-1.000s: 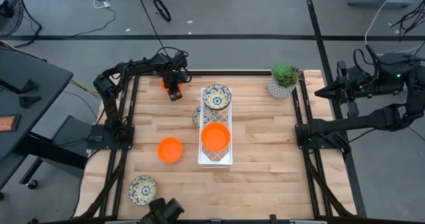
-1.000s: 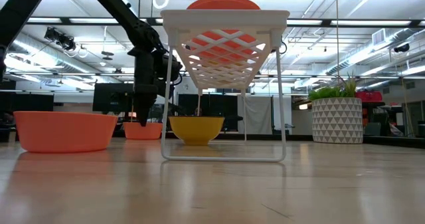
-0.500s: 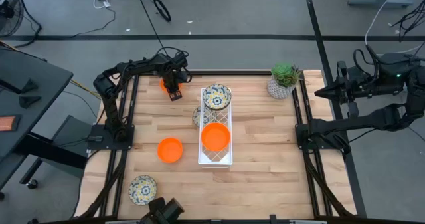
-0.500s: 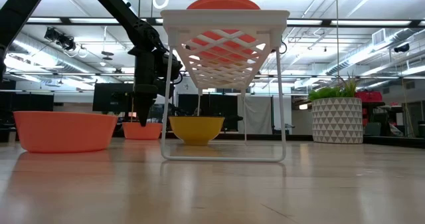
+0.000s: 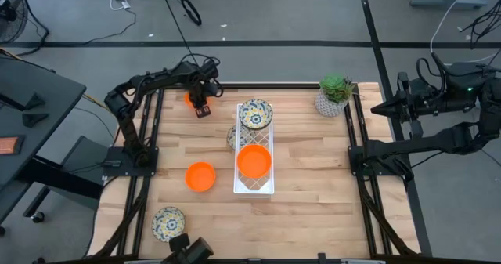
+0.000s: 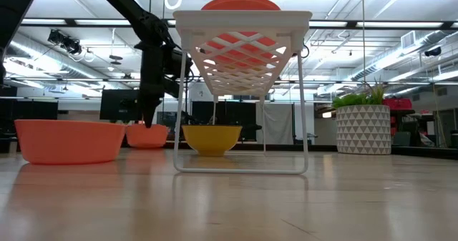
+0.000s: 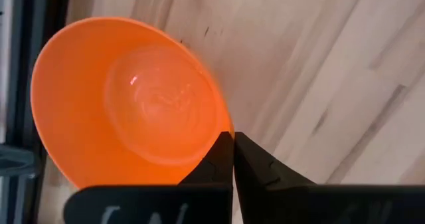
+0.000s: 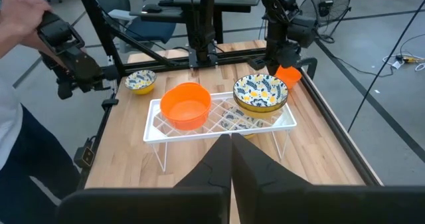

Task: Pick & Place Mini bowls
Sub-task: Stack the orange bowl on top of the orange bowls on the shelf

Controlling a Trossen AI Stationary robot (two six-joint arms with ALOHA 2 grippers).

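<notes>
On your wooden table (image 5: pixel 313 162), your left gripper (image 5: pixel 200 107) is pinching an orange bowl's (image 7: pixel 126 104) rim, raised; your right gripper (image 8: pixel 231 159) is sitting closed, off-table.

Plain bright orange round bowls (image 5: pixel 200 176) — glossy; white round bowls (image 5: pixel 255 113) with blue-and-yellow floral pattern; white wire rack (image 5: pixel 255 187); pale striped wooden tabletop (image 5: pixel 313 170).

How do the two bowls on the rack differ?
The orange bowl is plain; the patterned bowl is white with blue-and-yellow flowers. The orange bowl sits at the rack's near end, the patterned bowl at the far end, nearer the left gripper. Both sit upright.
</notes>
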